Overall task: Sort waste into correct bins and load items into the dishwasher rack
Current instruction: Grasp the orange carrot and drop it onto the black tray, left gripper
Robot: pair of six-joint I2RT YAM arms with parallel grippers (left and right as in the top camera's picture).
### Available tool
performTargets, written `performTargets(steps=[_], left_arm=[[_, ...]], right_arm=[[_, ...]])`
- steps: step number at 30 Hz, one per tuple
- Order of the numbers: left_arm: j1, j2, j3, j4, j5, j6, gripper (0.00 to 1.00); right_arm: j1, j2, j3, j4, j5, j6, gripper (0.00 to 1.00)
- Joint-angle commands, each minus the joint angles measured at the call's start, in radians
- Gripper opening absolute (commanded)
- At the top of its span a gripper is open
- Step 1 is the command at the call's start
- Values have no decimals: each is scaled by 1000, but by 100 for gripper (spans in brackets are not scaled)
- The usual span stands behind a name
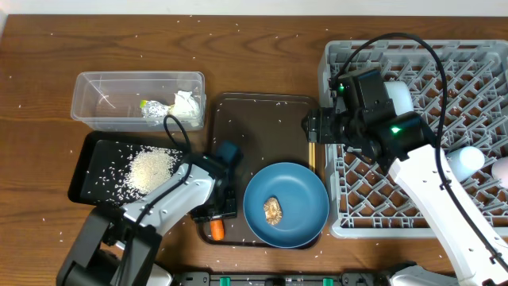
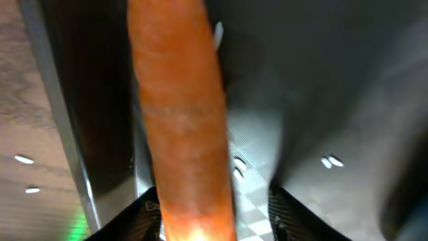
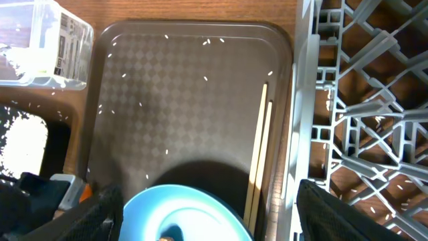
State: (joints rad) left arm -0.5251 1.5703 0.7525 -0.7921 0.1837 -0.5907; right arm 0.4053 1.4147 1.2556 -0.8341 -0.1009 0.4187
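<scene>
Straddling the orange carrot (image 2: pixel 180 120) with left gripper (image 1: pixel 217 216), jaws half-spread (hold unclear); right gripper (image 3: pixel 210 207) gaping, empty. Could squirt loose onto the dark brown tray (image 3: pixel 167 100) if pinched off-centre.

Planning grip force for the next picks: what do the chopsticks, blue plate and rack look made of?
Chopsticks: thin, pale, matte sticks, likely wood or bamboo. Blue plate: smooth, even colour, soft sheen; glazed ceramic or melamine, cannot tell which. Dishwasher rack: grey, matte, moulded lattice of ribs and pegs, so plastic by the look.
</scene>
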Motion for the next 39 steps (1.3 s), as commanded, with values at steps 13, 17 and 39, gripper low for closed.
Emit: performTargets(steps=[13,17,39], left_arm=[[160,-140,155,-177,-42,48,19],[325,-246,175,-181,-42,55,19],[826,-169,75,31,-38,10,60]], right_arm=[[6,0,5,-25,-5,15,75],[6,0,5,-27,-5,15,75],[6,0,5,-65,-5,29,78]])
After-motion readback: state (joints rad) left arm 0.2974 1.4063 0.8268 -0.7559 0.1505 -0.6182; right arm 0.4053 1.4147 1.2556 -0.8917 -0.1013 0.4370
